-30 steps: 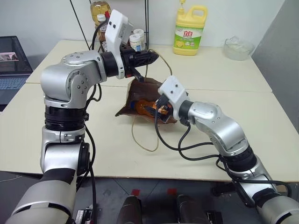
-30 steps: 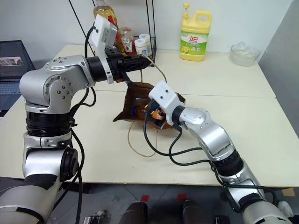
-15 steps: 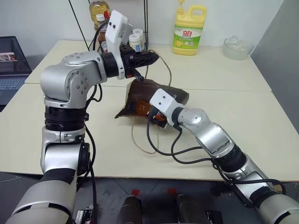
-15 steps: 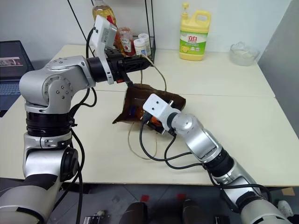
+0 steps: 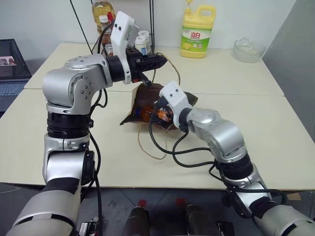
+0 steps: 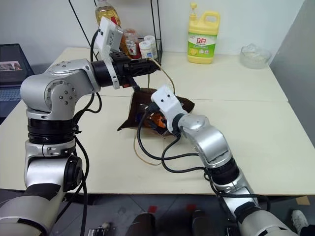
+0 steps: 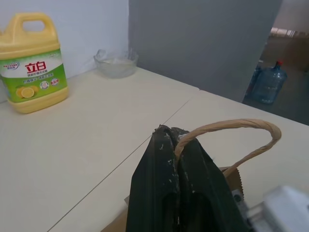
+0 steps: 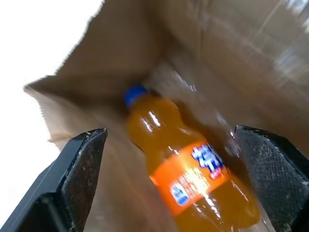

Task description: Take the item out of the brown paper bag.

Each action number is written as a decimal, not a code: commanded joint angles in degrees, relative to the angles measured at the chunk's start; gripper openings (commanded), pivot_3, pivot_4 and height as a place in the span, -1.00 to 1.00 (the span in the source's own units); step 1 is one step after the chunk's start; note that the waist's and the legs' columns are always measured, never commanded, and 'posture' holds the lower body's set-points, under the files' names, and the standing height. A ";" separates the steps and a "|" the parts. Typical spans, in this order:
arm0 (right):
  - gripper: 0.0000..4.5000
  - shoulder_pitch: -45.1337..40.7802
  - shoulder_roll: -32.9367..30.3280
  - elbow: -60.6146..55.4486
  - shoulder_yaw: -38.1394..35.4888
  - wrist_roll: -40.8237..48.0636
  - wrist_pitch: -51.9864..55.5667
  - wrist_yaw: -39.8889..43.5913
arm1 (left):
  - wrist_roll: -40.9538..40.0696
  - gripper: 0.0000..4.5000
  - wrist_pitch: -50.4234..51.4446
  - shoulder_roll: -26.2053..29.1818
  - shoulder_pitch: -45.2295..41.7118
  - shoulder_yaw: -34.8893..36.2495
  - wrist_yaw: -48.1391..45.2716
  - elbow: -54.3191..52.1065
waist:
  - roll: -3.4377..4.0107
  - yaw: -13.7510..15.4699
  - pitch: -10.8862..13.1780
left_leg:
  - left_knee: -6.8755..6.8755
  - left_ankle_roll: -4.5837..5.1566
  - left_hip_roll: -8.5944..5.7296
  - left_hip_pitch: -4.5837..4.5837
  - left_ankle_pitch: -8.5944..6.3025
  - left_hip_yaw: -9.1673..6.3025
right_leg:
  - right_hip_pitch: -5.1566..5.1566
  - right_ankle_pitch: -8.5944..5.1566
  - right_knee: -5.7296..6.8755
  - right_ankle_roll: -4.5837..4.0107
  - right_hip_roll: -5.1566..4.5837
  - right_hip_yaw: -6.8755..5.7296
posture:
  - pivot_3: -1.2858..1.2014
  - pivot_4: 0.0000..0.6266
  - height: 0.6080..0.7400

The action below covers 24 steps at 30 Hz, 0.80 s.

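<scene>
The small clear plastic bottle of orange drink with a blue cap (image 8: 186,164) lies inside the brown kraft paper bag (image 5: 147,93), cap pointing toward the bag's left side, its labelled body to the right. The bag lies on its side on the pale tabletop (image 5: 246,78), mouth turned toward the robot.

The right gripper (image 8: 178,183) sits at that mouth with its two black fingers (image 8: 79,166) spread wide, one on each side of the bottle and apart from it; nothing is gripped yet. That straddling stance looks meant for closing on the bottle's middle.

The left gripper (image 7: 176,159) is closed tight on one tan cord loop handle (image 7: 231,126) and holds it raised above the bag, apparently to lift the upper wall and keep the mouth open for the other arm. A second cord loop (image 5: 147,147) trails loose on the table in front of the bag.

Well behind stand a large yellow detergent jug (image 5: 198,30) and a clear glass bowl (image 5: 247,49).
</scene>
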 commanded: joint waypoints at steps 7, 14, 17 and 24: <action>0.98 1.44 -14.34 10.29 12.53 -16.51 -22.64 3.26 | -1.29 -1.00 -1.03 0.17 -0.34 2.07 0.73 -2.56 | 0.00 0.14 0.00 | 0.07 0.14 -0.04 0.01 -0.07 0.03 | 0.04 0.00 0.00 0.01 -0.04 0.02 | 0.03 -0.52 1.00; 0.98 -0.35 -14.62 14.74 15.38 -23.98 -31.11 6.49 | -1.11 -1.00 -1.43 -0.45 -0.76 1.71 0.93 -1.98 | 0.00 -0.32 0.00 | 0.02 -0.03 0.01 0.02 0.02 0.02 | 0.02 0.00 0.00 0.00 0.01 0.04 | 0.03 -0.52 1.00; 0.98 -2.00 -12.69 17.08 15.90 -26.76 -36.19 5.93 | -1.06 -1.00 -1.52 -0.60 -0.81 1.62 0.88 -1.92 | 0.00 -0.33 0.00 | 0.03 -0.04 0.02 0.03 0.03 0.02 | 0.02 0.00 0.02 0.00 0.01 0.03 | 0.03 -0.52 1.00; 0.98 -1.73 -10.61 20.94 16.12 -30.78 -48.05 5.82 | -0.92 -1.00 -1.63 -0.61 -0.63 1.64 0.87 -1.79 | -0.01 -0.37 0.00 | 0.03 -0.06 0.01 0.02 0.04 0.03 | 0.02 0.00 0.01 0.00 -0.01 0.03 | 0.03 -0.52 1.00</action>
